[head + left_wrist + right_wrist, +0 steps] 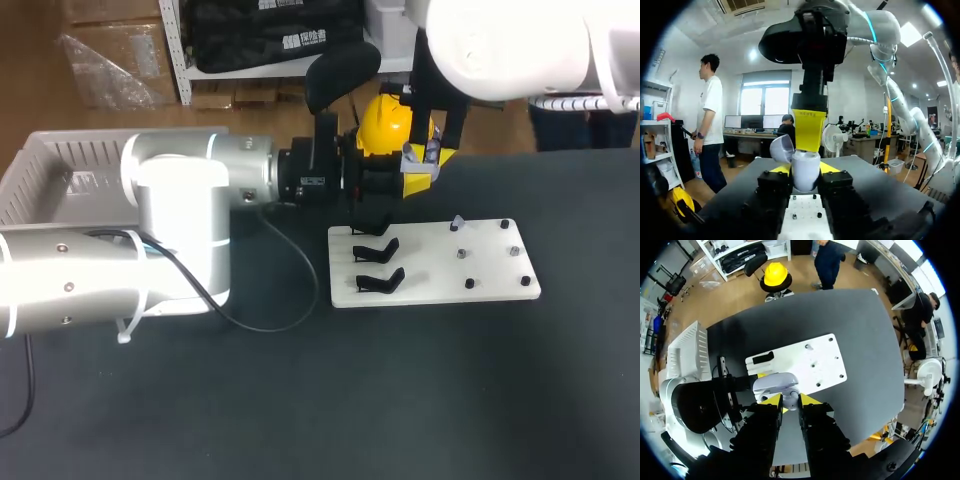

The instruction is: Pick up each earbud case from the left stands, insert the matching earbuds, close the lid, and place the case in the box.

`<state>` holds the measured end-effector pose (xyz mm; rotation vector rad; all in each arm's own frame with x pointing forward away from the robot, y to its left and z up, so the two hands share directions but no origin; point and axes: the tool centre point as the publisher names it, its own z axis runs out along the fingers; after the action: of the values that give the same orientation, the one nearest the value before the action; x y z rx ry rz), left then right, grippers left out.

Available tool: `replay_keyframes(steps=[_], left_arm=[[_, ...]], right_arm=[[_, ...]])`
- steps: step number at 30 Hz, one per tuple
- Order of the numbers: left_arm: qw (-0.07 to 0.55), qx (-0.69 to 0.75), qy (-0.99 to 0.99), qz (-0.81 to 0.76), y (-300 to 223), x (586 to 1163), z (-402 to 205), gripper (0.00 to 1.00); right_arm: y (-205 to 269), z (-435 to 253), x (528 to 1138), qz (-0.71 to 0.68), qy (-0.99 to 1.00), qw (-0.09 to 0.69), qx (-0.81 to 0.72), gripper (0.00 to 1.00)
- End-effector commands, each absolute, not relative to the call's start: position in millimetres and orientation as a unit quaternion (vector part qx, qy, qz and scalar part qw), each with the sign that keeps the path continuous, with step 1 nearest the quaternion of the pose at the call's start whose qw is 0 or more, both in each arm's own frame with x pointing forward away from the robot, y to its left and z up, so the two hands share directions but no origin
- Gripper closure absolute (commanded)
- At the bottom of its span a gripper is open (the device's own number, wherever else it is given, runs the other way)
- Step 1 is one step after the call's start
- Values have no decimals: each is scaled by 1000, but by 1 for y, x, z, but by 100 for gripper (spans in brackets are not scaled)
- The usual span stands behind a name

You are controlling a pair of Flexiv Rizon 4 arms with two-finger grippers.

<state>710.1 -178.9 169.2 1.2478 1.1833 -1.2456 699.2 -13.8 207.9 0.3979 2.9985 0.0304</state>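
The biggest worry is the two arms themselves. The left arm (180,210) reaches across past the middle and the right arm (500,45) comes down onto it from above, so the wrists are crowded together. Any sideways drift of either would knock fingers against fingers. The left gripper (804,169) is clamped on the earbud case (775,383) from both sides, holding it in the air with its lid (781,148) tipped open. A hard push from above could twist the case in that grip or flip the lid. The right gripper (790,400) has its tips drawn nearly together, pinching a small pale thing I take for an earbud (789,403). If that sits crooked over its pocket it will likely jam or pop loose — and it would be hard to find again.

For room, the table (450,400) is wide and dark on the near side, but the meeting point hangs near its far edge, so a dropped piece might roll off. The box (50,165) sits well apart at the left, beyond the left arm's own elbow. The white board (440,262) lies below the grippers, with its black stands (378,282) nearest them — ample headroom for going lower there.
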Motion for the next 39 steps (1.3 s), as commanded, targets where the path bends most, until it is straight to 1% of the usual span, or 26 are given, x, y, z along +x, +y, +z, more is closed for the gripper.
replay_keyframes(steps=[1, 15, 16, 18, 20, 21, 22, 23, 27, 28, 33, 35, 39], left_arm=[[488, 513, 485, -513, -179, 710, 170, 100], [488, 513, 485, -513, -179, 710, 170, 100], [488, 513, 485, -513, -179, 710, 170, 100], [488, 513, 485, -513, -179, 710, 170, 100], [488, 513, 485, -513, -179, 710, 170, 100], [488, 513, 485, -513, -179, 710, 170, 100], [488, 513, 485, -513, -179, 710, 170, 100], [488, 513, 485, -513, -179, 710, 170, 100], [488, 513, 485, -513, -179, 710, 170, 100], [488, 513, 485, -513, -179, 710, 170, 100], [488, 513, 485, -513, -179, 710, 170, 100], [488, 513, 485, -513, -179, 710, 170, 100], [488, 513, 485, -513, -179, 710, 170, 100]], right_arm=[[-14, 206, 703, 9, 990, 55, 130, 100], [-14, 207, 703, 12, 990, 55, 128, 100], [-14, 207, 703, 12, 990, 54, 128, 98], [-14, 207, 702, 13, 990, 54, 127, 81], [-14, 207, 702, 13, 990, 54, 127, 80], [-14, 207, 701, 13, 990, 54, 128, 78], [-14, 207, 701, 14, 990, 54, 128, 74], [-14, 207, 700, 15, 990, 53, 128, 68], [-13, 208, 698, 17, 990, 53, 126, 67], [-13, 208, 698, 17, 990, 53, 126, 64], [-15, 218, 690, 18, 991, 63, 121, 66], [-18, 223, 685, 18, 991, 67, 118, 65], [-31, 231, 678, 35, 990, 80, 112, 59]])
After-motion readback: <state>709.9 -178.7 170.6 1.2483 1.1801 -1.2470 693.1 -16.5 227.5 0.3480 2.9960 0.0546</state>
